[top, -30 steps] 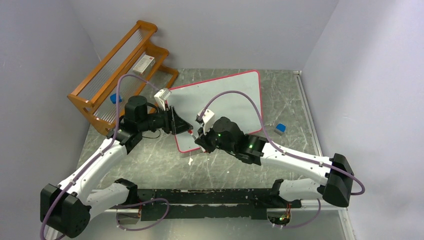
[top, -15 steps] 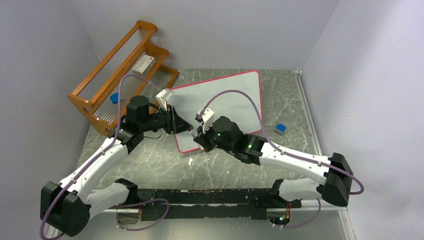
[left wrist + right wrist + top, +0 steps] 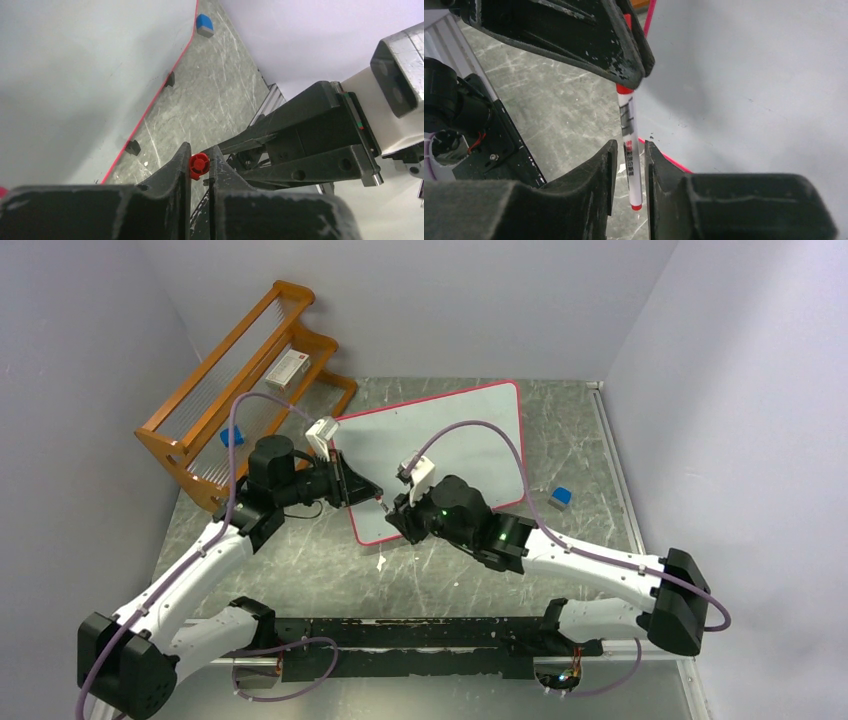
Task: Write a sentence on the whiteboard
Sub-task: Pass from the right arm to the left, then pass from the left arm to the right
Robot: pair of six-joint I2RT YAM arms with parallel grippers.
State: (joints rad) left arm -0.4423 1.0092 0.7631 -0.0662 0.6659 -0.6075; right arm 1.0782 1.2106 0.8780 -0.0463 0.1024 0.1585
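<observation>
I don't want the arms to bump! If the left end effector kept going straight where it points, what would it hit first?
Probably the right end effector, which faces it almost tip to tip. Only the marker, pinched by the left end effector, lies between them.

The whiteboard (image 3: 380, 440) lies on the table (image 3: 300, 560), the rack (image 3: 245, 390) behind-left of it. The marker (image 3: 628, 130) is over its near-left corner

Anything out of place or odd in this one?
A small white scrap lies loose on the table by the near corner of the whiteboard; I cannot tell what it is. The whiteboard lies skewed to the table edges.
</observation>
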